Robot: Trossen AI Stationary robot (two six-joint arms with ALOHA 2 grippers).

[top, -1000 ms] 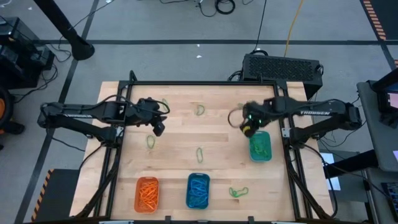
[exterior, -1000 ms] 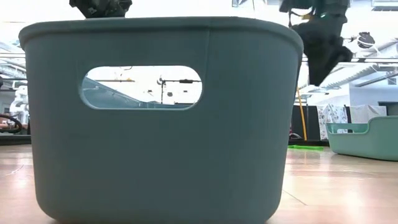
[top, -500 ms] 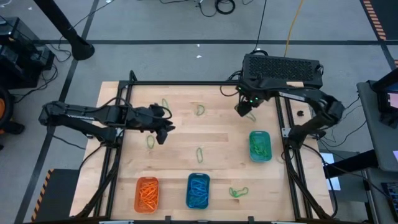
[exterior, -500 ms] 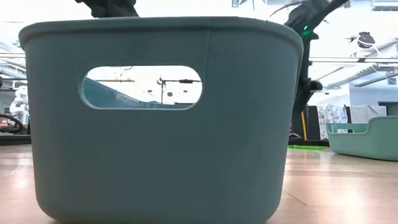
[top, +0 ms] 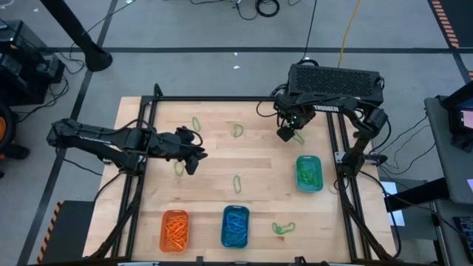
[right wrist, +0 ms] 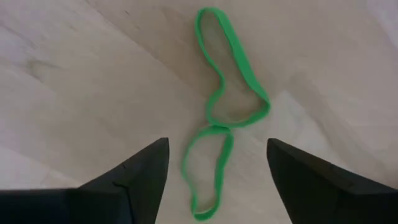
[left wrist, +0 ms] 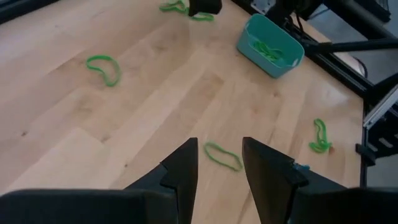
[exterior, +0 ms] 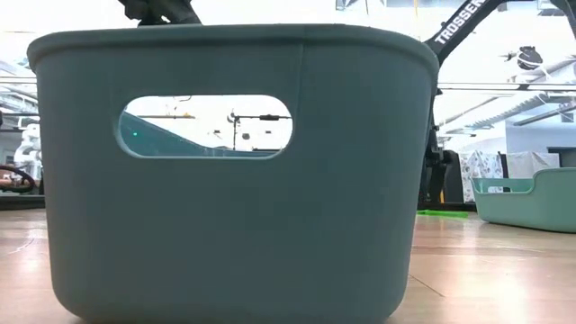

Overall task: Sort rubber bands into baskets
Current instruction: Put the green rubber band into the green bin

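**Green bands: right arm repositioned for next pick**

High view: right gripper (top: 287, 131), earlier over the teal basket (top: 309, 173), now sits low over the table's far right part, basket a little in front of it. Left gripper (top: 189, 158) hangs mid-table.

Left wrist view: fingers part-open, empty, one green band (left wrist: 222, 156) just ahead.

Right wrist view: jaws wide, empty, a twisted green rubber band (right wrist: 222, 106) between them. Pickup likely next.

Three baskets (top: 308, 173); six loose green bands (top: 237, 183).

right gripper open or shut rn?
Open. The right gripper has its fingers spread wide, empty, over a twisted green rubber band lying flat on the table.
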